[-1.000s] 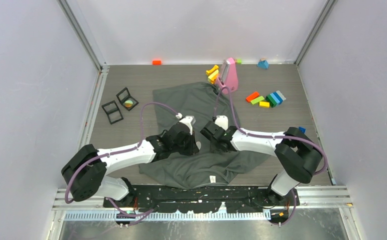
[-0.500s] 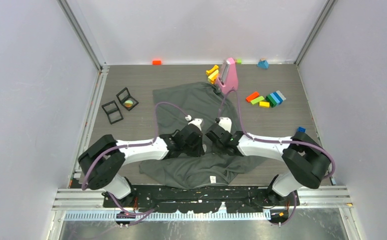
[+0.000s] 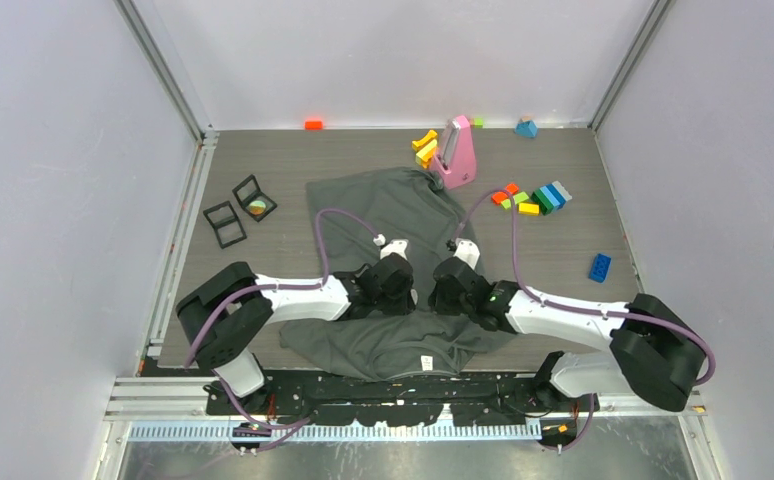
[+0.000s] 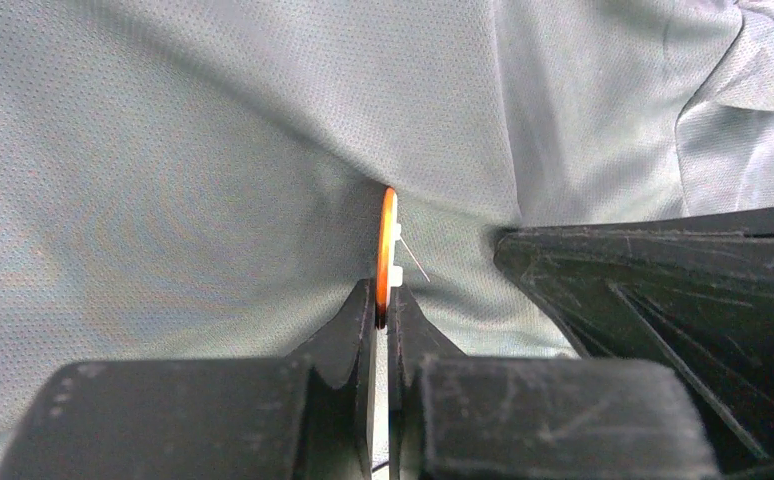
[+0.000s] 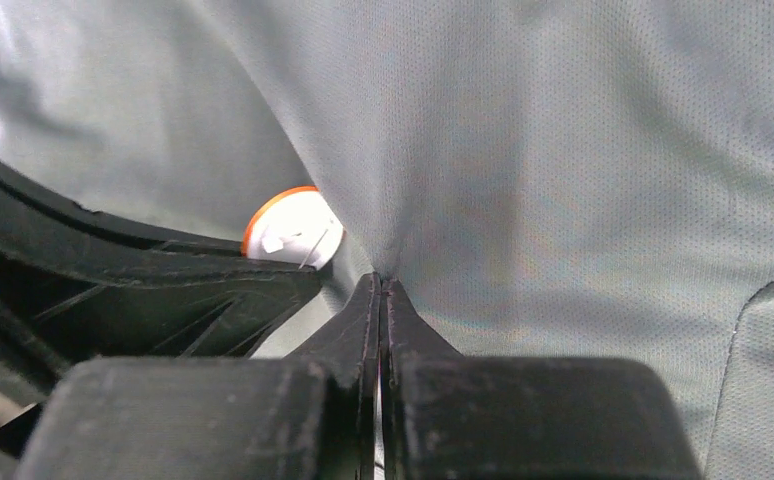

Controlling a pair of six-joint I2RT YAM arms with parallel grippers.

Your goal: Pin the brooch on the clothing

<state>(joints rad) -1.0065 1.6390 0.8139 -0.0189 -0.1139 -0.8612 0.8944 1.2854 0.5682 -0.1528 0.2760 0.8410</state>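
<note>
The dark grey T-shirt [image 3: 393, 205] lies spread on the table, its white neck label [image 3: 425, 359] near the front edge. My left gripper [image 4: 383, 300] is shut on the brooch [image 4: 387, 245], a thin orange disc with a white back and an open pin, held edge-on against a fold of the shirt [image 4: 213, 150]. My right gripper [image 5: 380, 290] is shut on a pinch of the shirt fabric [image 5: 523, 150], pulling it into a ridge. The brooch [image 5: 293, 228] shows just left of that ridge, behind the left gripper's finger. In the top view both grippers [image 3: 400, 283] [image 3: 452, 285] meet over the shirt's middle.
A pink stand [image 3: 456, 152] stands at the shirt's far edge with yellow blocks [image 3: 425, 147] beside it. Coloured bricks [image 3: 533, 198] lie at the back right, a blue brick [image 3: 600, 267] at the right. Two black square boxes [image 3: 238, 210] lie at the left. An orange block [image 3: 313, 124] lies by the back wall.
The left arm has swung inward and lowered over the shirt's middle, the grippers coming closer together. The right arm's elbow moved right, uncovering the blue brick.
</note>
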